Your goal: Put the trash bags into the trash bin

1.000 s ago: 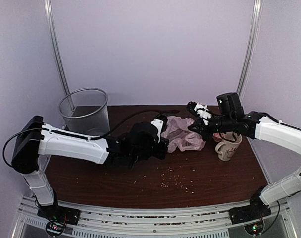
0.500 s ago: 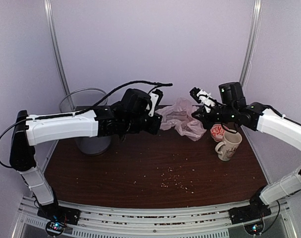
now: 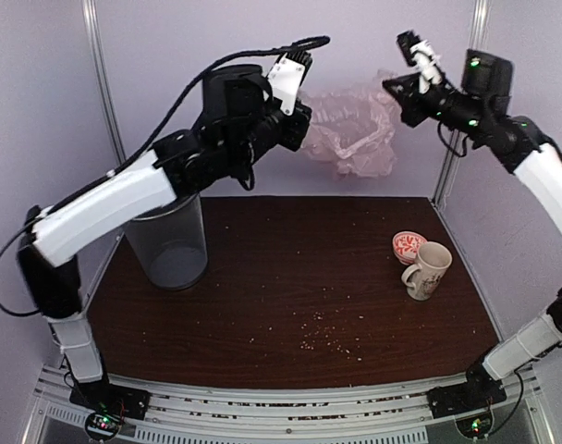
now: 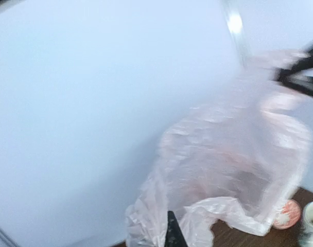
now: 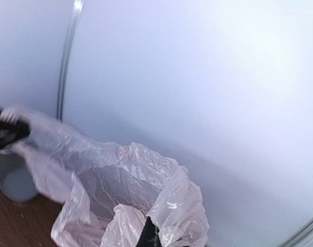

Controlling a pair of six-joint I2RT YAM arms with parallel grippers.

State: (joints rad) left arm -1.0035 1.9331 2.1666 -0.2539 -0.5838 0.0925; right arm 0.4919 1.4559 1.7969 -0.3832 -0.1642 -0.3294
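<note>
Trash bin [image 3: 170, 245] stands at the tabletop's [image 3: 290, 305] far-left corner. Trash bag [image 3: 355, 125] hangs high above the tabletop, right of the bin, stretched between both claws (film wrinkled, pinkish, translucent). Left claw [image 3: 302, 125] is pinched on its left edge, right claw [image 3: 395, 90] on its right.

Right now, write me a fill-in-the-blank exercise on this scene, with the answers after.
1. The left gripper and the right gripper hold the plastic bag up in the ____.
2. The bin stands on the ____ side of the table.
3. The mug stands beside a small ____-and-white bowl.
Missing words: air; left; red.
</note>
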